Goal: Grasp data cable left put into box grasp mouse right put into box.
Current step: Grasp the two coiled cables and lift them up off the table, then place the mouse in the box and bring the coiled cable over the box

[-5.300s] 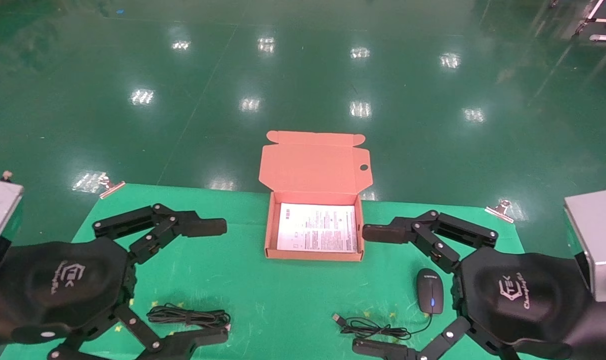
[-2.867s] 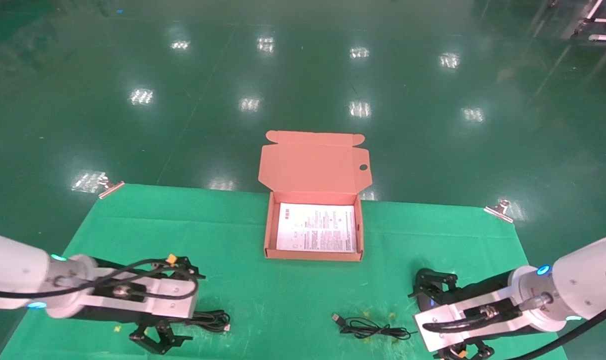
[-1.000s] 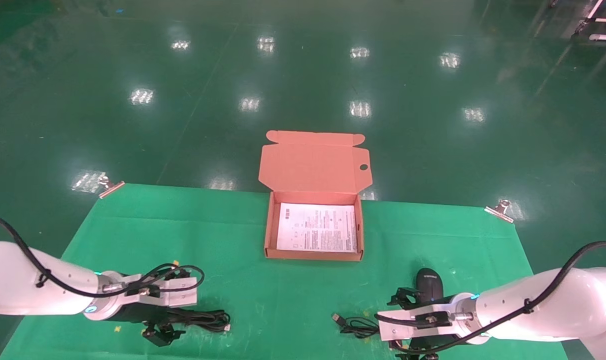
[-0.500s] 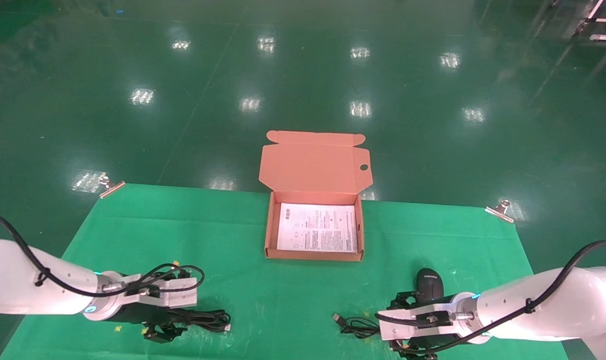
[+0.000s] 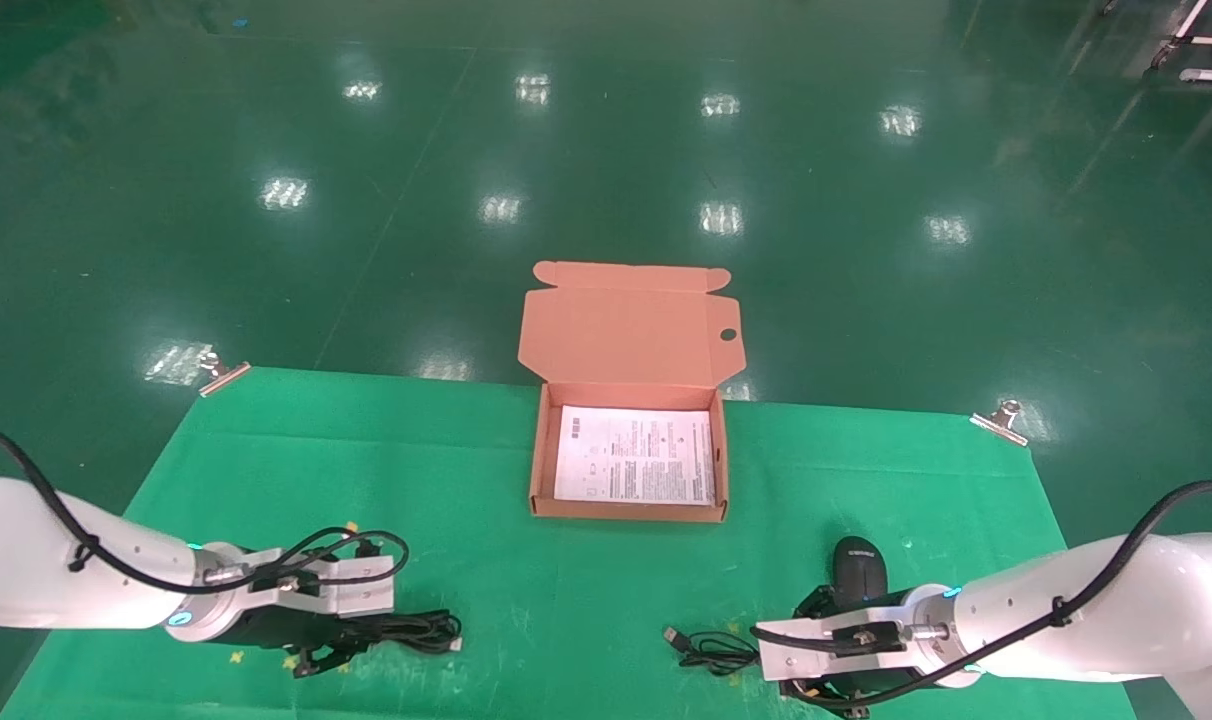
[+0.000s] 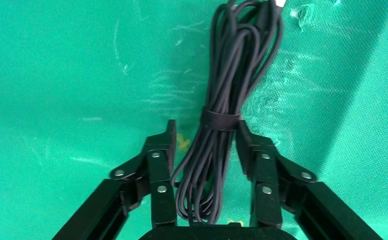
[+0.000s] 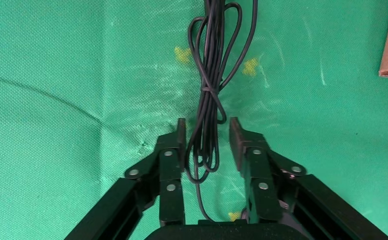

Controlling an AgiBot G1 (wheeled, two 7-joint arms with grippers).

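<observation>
Fingers of the left gripper [image 6: 205, 137] are spread and sit low on the green counter [image 5: 486, 570], one on each side of the data cable [image 6: 231, 100], the black looped bundle running out between them with its band just at the fingertips; neither pad clearly presses it. In the head view this gripper [image 5: 316, 655] lies at the near left of the counter, with the data cable [image 5: 411, 632] stretching from it toward the middle. The right gripper [image 7: 205, 135] is down at the near right, its fingers also spread, straddling the bunched USB cord [image 7: 209, 95] and closing on it, not yet gripping it. The mouse [image 5: 859, 570] rests on the counter just beyond the right gripper [image 5: 816, 665], its cord [image 5: 711, 650] trailing toward the centre. The box [image 5: 538, 470] stands open at the far middle, lid flap back, a white leaflet [image 5: 634, 455] flat inside, well apart from both grippers
</observation>
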